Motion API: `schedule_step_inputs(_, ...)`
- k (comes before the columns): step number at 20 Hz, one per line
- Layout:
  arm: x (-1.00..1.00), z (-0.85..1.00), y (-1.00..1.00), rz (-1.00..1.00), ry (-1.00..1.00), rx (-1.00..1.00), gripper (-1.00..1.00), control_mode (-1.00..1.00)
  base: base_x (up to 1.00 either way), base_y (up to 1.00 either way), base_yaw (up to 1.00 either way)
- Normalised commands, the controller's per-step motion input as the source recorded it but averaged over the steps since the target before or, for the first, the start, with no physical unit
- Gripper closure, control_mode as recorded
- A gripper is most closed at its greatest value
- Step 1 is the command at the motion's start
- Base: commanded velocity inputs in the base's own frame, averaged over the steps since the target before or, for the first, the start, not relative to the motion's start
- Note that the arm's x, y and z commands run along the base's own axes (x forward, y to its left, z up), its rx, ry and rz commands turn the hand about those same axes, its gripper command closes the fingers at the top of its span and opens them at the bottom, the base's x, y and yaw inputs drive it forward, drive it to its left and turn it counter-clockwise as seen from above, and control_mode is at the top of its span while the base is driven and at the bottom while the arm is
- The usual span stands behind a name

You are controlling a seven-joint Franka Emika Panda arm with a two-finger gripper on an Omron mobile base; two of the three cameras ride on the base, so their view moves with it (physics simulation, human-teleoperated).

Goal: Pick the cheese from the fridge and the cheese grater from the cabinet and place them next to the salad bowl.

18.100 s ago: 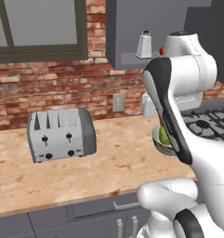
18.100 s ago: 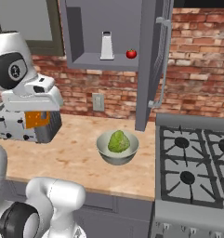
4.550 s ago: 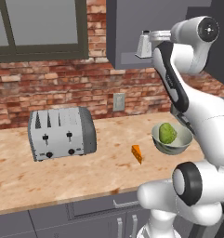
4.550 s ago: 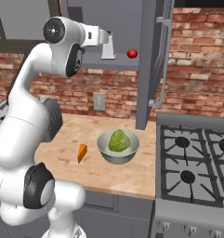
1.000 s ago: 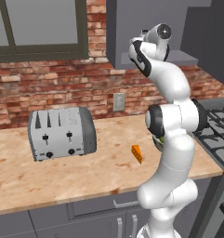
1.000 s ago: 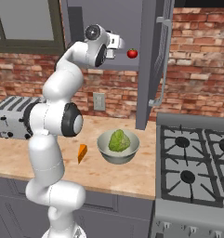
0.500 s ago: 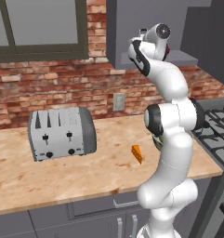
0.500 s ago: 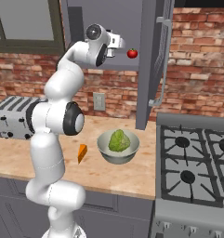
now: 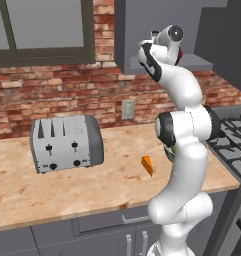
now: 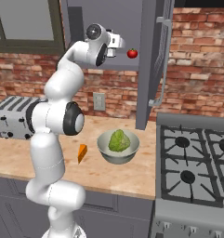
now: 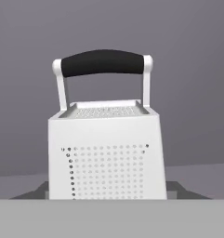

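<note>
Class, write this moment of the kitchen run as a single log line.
phase: reaching for cheese grater in cabinet | gripper: at grater, grip unclear | cheese: on counter, left of salad bowl

Orange cheese (image 9: 147,165) on counter near leafy salad bowl (image 10: 118,146), cheese grater (image 11: 106,151) seemingly upright

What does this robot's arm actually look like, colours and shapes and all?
The glossy white arm is built of rounded, tube-like segments joined by dark grey disc-shaped joints. It rises from a bulbous white base. No loose cables or markings show. Its small white hand sits at the end, partly hidden.
</note>
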Motion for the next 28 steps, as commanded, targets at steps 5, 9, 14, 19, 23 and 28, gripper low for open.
schedule_step_inputs(5, -0.72, 0.00, -0.04, 0.00, -0.15, 0.02, 1.00, -1.00, 0.00, 0.00, 0.00)
schedule_step_inputs(9, -0.98, 0.00, -0.04, 0.00, -0.20, 0.06, 1.00, -1.00, 0.00, 0.00, 0.00)
schedule_step_inputs(14, -1.00, 0.00, -0.02, 0.00, -0.12, 0.06, 1.00, -1.00, 0.00, 0.00, 0.00)
schedule_step_inputs(19, -1.00, 0.00, -0.01, 0.00, -0.01, 0.03, 1.00, -1.00, 0.00, 0.00, 0.00)
schedule_step_inputs(23, -1.00, 0.00, 0.00, 0.00, 0.00, 0.01, 1.00, -1.00, 0.00, 0.00, 0.00)
schedule_step_inputs(28, -0.96, 0.00, 0.00, 0.00, 0.04, 0.00, 1.00, -1.00, 0.00, 0.00, 0.00)
